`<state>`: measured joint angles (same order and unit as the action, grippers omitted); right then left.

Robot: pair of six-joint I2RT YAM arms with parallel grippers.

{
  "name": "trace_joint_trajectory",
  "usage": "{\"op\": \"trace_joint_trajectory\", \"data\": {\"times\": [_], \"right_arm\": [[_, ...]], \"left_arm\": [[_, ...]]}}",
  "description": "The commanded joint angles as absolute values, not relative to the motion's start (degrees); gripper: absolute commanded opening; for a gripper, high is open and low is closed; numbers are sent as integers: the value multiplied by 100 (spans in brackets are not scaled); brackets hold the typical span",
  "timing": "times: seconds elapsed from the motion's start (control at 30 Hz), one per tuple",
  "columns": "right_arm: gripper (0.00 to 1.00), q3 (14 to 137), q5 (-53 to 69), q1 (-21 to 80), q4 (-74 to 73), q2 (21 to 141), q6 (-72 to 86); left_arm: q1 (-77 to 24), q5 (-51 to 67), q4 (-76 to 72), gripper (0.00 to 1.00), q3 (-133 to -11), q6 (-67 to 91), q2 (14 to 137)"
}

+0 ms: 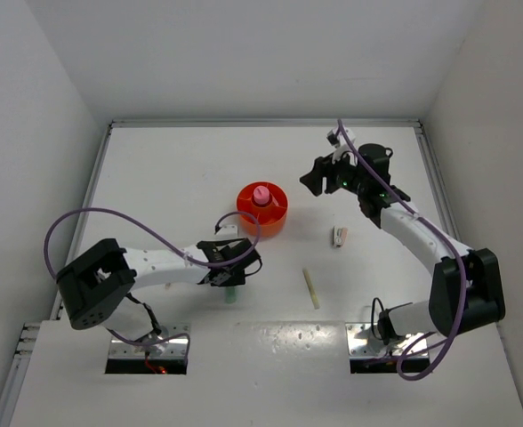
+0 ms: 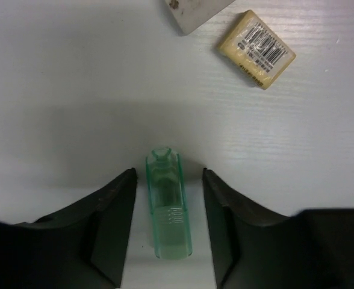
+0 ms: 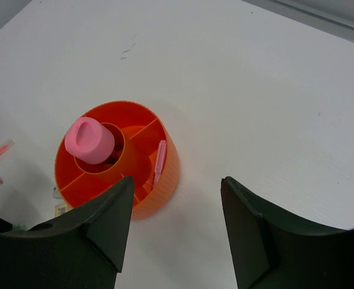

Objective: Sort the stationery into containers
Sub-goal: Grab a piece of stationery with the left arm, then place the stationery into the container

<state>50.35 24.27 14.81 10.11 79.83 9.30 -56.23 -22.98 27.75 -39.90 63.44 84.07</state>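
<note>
The round orange organiser [image 1: 275, 220] stands mid-table, with the pink cylinder [image 1: 261, 194] upright in its central well. In the right wrist view the organiser [image 3: 165, 174] also holds a thin pink pen [image 3: 159, 161] in an outer compartment, beside the cylinder [image 3: 90, 138]. My left gripper [image 1: 234, 271] is open and low over the table. The mint green stick [image 2: 168, 208] lies between its fingers [image 2: 114, 211] without touching them. A beige block [image 2: 256, 48] lies just ahead. My right gripper [image 3: 177, 229] is open, empty and raised right of the organiser.
The pink mini stapler [image 1: 340, 236] and the pale yellow stick [image 1: 311, 288] lie on the table right of centre. A pale block edge [image 2: 195, 12] shows at the top of the left wrist view. White walls enclose the table.
</note>
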Motion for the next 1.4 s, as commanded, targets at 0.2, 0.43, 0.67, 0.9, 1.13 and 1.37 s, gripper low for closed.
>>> {"op": "trace_joint_trajectory", "data": {"times": [0.2, 0.43, 0.67, 0.9, 1.13, 1.37], "right_arm": [[60, 5019, 2637, 1336, 1239, 7796, 1143], [53, 5019, 2760, 1230, 1170, 7743, 1143], [4, 4966, 2813, 1169, 1063, 7743, 817], [27, 4729, 2629, 1002, 1326, 7541, 686], [25, 4614, 2522, 765, 1556, 7427, 809], [24, 4509, 2627, 598, 1670, 7321, 976]], "left_arm": [[-5572, -2118, 2549, 26, -3885, 6407, 8517], [-5984, -2766, 3251, 18, -5295, 5917, 7911], [-6302, -4358, 2604, 0, -6995, 4098, 7972], [-5749, -4808, -438, 0, -7337, 2207, 8998], [-5415, -5220, -449, 0, -8946, 1749, 10746], [-5142, -5432, -141, 0, -9492, 2170, 11425]]}}
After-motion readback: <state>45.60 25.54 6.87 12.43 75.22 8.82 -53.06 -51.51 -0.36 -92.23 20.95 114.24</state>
